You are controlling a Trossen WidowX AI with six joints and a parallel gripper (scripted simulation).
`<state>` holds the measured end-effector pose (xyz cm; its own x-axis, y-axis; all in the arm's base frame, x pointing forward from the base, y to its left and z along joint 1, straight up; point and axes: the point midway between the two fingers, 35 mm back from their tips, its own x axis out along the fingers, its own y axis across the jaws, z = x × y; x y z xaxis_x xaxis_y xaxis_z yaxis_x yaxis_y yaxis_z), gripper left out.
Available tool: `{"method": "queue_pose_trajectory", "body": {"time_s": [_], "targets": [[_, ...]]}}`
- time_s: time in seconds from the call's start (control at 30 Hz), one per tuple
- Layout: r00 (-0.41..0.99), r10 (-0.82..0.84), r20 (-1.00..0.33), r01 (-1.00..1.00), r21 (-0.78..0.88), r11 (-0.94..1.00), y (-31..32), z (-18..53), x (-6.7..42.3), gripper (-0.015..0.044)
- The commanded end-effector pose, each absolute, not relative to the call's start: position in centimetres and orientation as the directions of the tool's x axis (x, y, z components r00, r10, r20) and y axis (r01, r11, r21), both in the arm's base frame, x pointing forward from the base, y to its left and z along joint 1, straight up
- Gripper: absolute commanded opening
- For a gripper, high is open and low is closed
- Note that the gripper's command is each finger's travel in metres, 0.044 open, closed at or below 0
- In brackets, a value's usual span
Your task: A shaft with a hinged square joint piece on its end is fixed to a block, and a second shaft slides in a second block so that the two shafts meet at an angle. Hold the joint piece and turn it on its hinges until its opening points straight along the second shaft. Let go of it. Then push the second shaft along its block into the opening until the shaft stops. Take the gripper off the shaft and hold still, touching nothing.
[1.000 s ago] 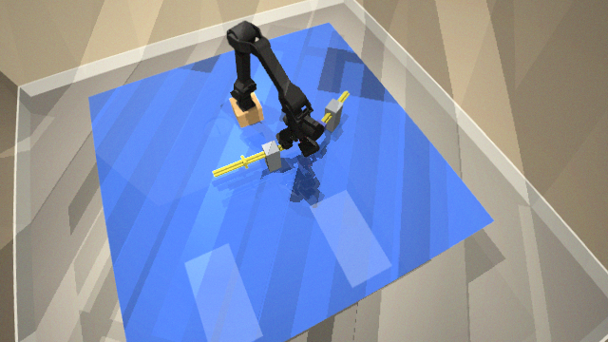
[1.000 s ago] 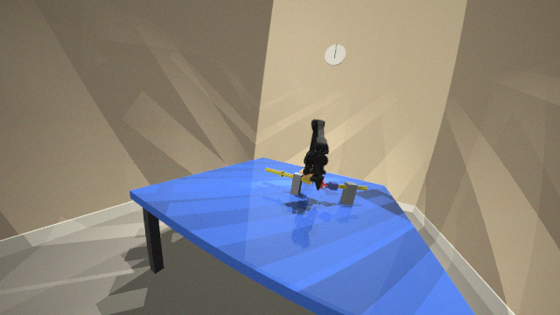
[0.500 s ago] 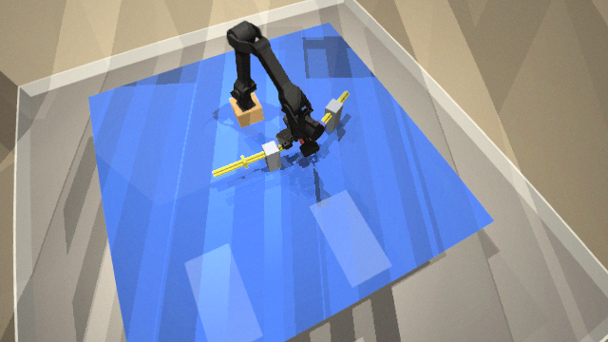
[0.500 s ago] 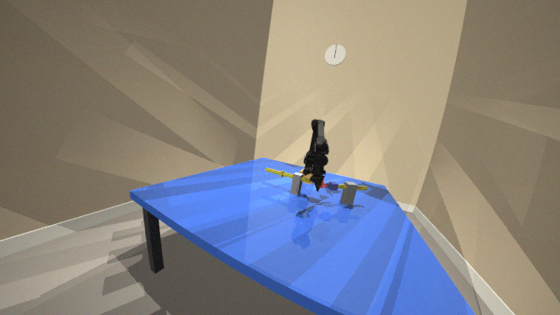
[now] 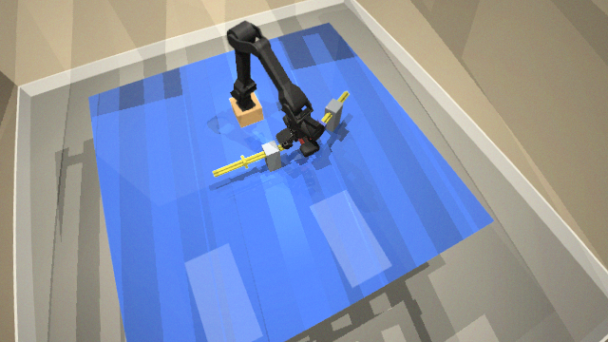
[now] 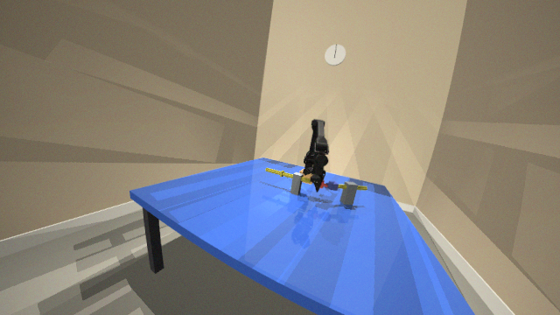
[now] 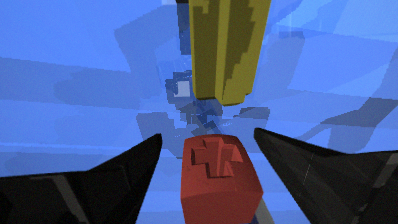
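Blue table [image 5: 380,228], two grey blocks [image 5: 273,156] [image 5: 333,114] well apart, orange arm base [image 5: 247,114] behind them.

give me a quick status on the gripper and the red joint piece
Gripper open, holding nothing. Red joint piece sits between the fingers, gaps on both sides, cross-shaped opening facing the yellow shaft. Shaft end not yet in the opening; nothing between them.

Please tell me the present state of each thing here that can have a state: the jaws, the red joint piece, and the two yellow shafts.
gripper: jaws open wide, holding nothing.
red joint piece: free between the jaws, touching neither; cross-shaped opening faces the yellow shaft end.
sliding shaft: not inserted; a gap remains before the joint piece.
other shaft: sits in its grey block.
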<state>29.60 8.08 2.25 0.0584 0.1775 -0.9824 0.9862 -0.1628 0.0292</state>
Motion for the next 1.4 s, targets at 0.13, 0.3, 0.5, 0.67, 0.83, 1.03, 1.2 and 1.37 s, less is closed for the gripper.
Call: {"method": "queue_pose_trajectory", "body": {"time_s": [0.13, 0.3, 0.5, 0.67, 0.83, 1.03, 1.2, 1.37], "targets": [[0.013, 0.011, -1.000, 0.985, 0.011, -0.172, 8.3, 3.2, 29.6, 0.0440], [-0.006, -0.153, -0.988, 0.985, 0.020, -0.169, 8.4, 4.5, 29.6, 0.0440], [-0.006, -0.199, -0.980, 0.986, 0.028, -0.166, 8.5, 5.0, 29.6, 0.0440], [-0.006, -0.193, -0.981, 0.993, 0.017, -0.117, 8.5, 5.5, 29.7, 0.0440], [-0.004, -0.171, -0.985, 0.999, -0.012, 0.049, 8.5, 6.9, 29.9, 0.0440], [0.000, -0.144, -0.990, 0.968, -0.037, 0.248, 8.5, 8.7, 30.1, 0.0440], [0.003, -0.122, -0.993, 0.912, -0.048, 0.408, 8.5, 10.2, 30.2, 0.0440], [0.006, -0.099, -0.995, 0.829, -0.051, 0.557, 8.5, 11.7, 30.1, 0.0440]]}}
